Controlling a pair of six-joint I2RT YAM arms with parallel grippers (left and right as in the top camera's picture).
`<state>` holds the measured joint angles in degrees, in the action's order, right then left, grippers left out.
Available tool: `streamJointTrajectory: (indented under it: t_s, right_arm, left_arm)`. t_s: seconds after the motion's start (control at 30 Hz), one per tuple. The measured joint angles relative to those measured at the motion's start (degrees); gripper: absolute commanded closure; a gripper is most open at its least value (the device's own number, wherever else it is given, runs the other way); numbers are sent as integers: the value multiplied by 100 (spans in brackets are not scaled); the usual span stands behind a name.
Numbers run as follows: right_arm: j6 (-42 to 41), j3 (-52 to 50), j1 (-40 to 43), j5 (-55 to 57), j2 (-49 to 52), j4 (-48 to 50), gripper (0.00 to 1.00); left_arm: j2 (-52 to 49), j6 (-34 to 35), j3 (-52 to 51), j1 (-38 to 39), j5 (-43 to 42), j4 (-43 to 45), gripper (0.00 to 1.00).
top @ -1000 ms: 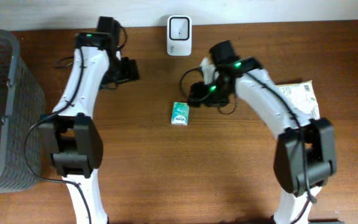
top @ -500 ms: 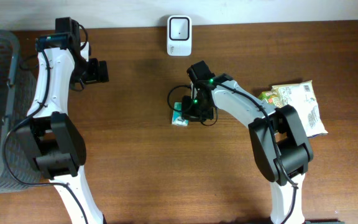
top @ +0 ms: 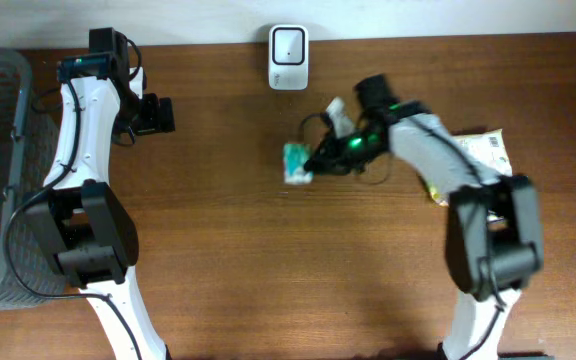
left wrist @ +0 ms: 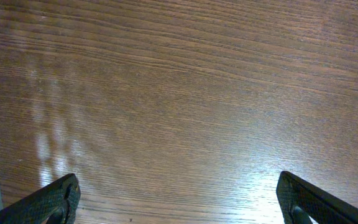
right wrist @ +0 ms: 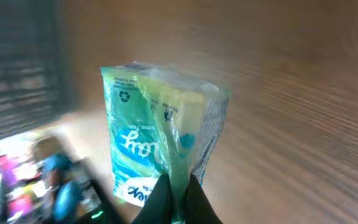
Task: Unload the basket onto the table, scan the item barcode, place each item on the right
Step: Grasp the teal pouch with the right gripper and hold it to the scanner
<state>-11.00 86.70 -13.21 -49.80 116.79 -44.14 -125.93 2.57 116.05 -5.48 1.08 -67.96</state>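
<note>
Ok so the right gripper has its two fingers pinched tight on the green packet, holding it by one thin edge. In the right wrist view the fingertips meet on the crinkly plastic seam at the bottom, and the packet stands up above them, a bit tilted, with white lettering on the green face and a small recycling mark near its top corner. That view is pretty smeared, so I honestly can't tell if the packet is clear of the wood or touching it. From overhead it's around the middle of the table, somewhat toward the far edge. It's on the near side of the white scanner, which sits right at the middle of the far edge, and the two are apart, not touching. The left gripper is way over by the far-left corner, between the scanner and the grey mesh basket at the left edge. Its fingers are spread as wide as they go. In the left wrist view you just get one dark fingertip in each bottom corner and plain wood grain between them. Over by the right edge there's a snack bag lying flat, partly covered by the right arm.
</note>
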Motion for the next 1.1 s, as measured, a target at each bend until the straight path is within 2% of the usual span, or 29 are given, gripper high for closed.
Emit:
streamJointTrajectory:
  t_s: [0.1, 0.2, 0.43, 0.5, 0.6, 0.8, 0.9, 0.97, 1.03, 1.1]
  right_arm:
    - [549, 90, 634, -1582, -511, 26, 96]
    - [824, 109, 986, -3042, -586, 225, 96]
    - [603, 109, 1305, -3674, -586, 457, 96]
    - [146, 116, 1335, -3718, -586, 962, 96]
    - [-870, 136, 1335, -3762, -586, 2516, 96]
    - [-4315, 192, 1335, -3823, -616, 7316, 96]
    - [-5147, 197, 1333, -3816, -625, 7613, 96]
    - [-5359, 197, 1303, -3816, -608, 7613, 96]
    - [-5392, 199, 1198, -3727, -485, 7469, 96]
    - [-5123, 223, 1032, -3418, -234, 6642, 96]
  left_arm:
    - [0, 0, 0, 0, 0, 0, 1]
    - [0, 0, 0, 0, 0, 2, 1]
    - [0, 0, 0, 0, 0, 4, 1]
    - [0, 0, 0, 0, -2, -7, 1]
    - [0, 0, 0, 0, 0, -9, 1]
    - [0, -2, 0, 0, -2, -2, 1]
    - [0, -2, 0, 0, 0, 0, 1]
    - [0, -2, 0, 0, 0, 2, 1]
    - [0, -2, 0, 0, 0, 0, 1]
    - [0, -2, 0, 0, 2, 2, 1]
